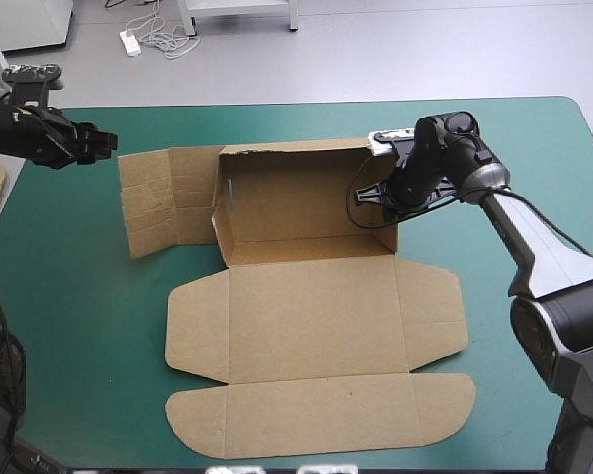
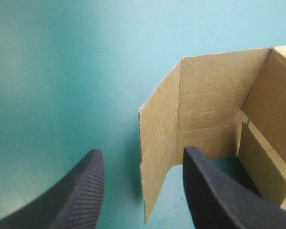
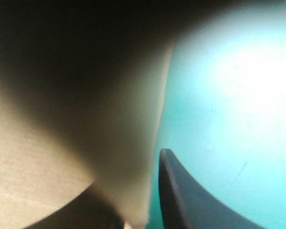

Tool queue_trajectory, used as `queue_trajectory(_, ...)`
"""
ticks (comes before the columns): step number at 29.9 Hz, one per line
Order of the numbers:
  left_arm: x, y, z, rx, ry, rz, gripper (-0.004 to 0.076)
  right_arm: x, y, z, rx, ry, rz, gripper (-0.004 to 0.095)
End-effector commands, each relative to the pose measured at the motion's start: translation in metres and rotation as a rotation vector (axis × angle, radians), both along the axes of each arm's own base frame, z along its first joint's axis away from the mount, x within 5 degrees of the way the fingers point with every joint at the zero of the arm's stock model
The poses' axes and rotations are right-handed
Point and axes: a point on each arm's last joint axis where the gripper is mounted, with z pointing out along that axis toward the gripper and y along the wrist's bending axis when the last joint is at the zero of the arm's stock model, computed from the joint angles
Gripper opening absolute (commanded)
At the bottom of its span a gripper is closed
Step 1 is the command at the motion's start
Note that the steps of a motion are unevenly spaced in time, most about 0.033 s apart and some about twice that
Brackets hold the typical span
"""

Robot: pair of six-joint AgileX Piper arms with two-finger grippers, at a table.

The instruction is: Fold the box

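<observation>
Box [image 1: 316, 306] part-raised; right pincer [image 1: 383, 202] lets go of its wall; left pincer [image 1: 101, 144] spread

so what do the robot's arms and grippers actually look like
The right arm has silver-grey links with black joints; the left arm shows black. The left gripper has two broad black fingers, curved like fins, finely ribbed.

The teal-green table [image 1: 79, 326] carries the partly raised brown box [image 1: 316, 306].
</observation>
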Motion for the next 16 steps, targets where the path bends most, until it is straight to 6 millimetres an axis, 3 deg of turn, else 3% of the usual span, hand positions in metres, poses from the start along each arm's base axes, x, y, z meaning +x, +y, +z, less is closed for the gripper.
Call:
queue_trajectory(1,-0.018,-0.006,0.023,-0.016,-0.04,-0.021,0.0368,-0.004,-0.007,0.044,0.028,-0.186,0.006,0.0357)
queue_trajectory(5,-0.018,-0.006,0.023,-0.016,-0.044,-0.02,0.0368,-0.009,-0.011,0.066,0.035,-0.297,0.0,0.0554)
queue_trajectory(7,-0.017,-0.006,0.023,-0.015,-0.049,-0.018,0.0368,-0.012,-0.013,0.073,0.026,-0.324,-0.005,0.0607)
queue_trajectory(16,-0.017,-0.004,0.023,0.007,-0.057,-0.014,0.0368,-0.038,-0.017,0.099,0.031,-0.415,0.009,0.0609)
